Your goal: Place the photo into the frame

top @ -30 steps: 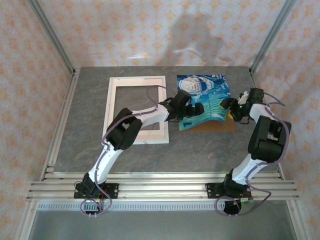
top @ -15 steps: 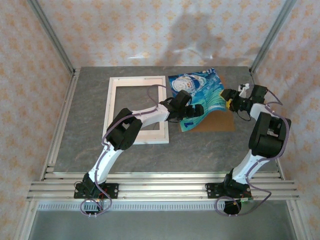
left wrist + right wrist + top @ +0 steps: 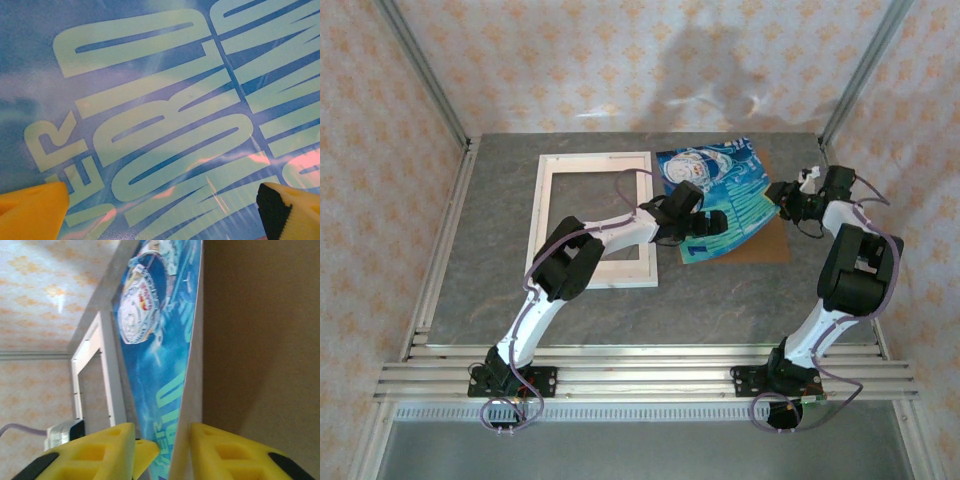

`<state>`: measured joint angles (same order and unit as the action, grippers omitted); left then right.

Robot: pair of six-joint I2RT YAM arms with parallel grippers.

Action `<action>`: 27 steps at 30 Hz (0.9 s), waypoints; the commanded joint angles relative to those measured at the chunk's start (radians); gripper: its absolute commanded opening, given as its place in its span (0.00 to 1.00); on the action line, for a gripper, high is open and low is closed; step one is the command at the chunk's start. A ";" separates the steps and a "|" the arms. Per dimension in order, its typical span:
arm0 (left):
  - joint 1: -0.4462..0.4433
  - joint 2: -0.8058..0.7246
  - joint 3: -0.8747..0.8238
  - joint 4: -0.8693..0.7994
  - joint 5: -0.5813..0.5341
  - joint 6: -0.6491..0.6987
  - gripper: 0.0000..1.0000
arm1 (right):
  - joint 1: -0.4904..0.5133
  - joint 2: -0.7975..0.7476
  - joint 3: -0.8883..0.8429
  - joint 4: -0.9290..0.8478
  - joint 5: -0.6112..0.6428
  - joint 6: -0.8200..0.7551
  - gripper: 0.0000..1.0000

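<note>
On the photo [image 3: 720, 180] the right pincer [image 3: 779, 202] is closing (its edge lifted).

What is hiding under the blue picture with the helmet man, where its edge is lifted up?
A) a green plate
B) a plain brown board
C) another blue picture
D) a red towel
B: the photo curls up at its right edge, next to the right gripper, and a plain brown board lies flat beneath it.
</note>
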<state>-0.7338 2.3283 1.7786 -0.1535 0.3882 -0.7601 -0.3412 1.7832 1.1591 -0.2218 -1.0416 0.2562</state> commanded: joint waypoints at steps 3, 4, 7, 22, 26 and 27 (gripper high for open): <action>-0.010 -0.015 -0.035 -0.154 -0.029 0.088 1.00 | -0.003 -0.032 0.034 -0.162 0.149 -0.007 0.22; -0.010 -0.020 -0.031 -0.164 -0.032 0.110 1.00 | -0.003 -0.038 0.032 -0.173 0.158 0.002 0.18; -0.013 -0.038 -0.013 -0.202 -0.042 0.195 1.00 | -0.001 -0.062 0.005 -0.186 0.173 0.041 0.06; -0.172 -0.208 -0.007 -0.259 -0.193 0.658 0.99 | 0.121 -0.264 -0.114 -0.277 0.351 0.208 0.00; -0.216 -0.205 0.018 -0.280 -0.233 0.741 0.99 | 0.131 -0.289 -0.119 -0.293 0.345 0.212 0.00; -0.219 -0.195 0.032 -0.291 -0.251 0.755 0.99 | 0.134 -0.297 -0.118 -0.303 0.347 0.210 0.00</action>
<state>-0.9455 2.1410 1.7813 -0.3901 0.2131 -0.1177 -0.2142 1.5196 1.0542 -0.4805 -0.7273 0.4503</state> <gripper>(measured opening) 0.988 0.045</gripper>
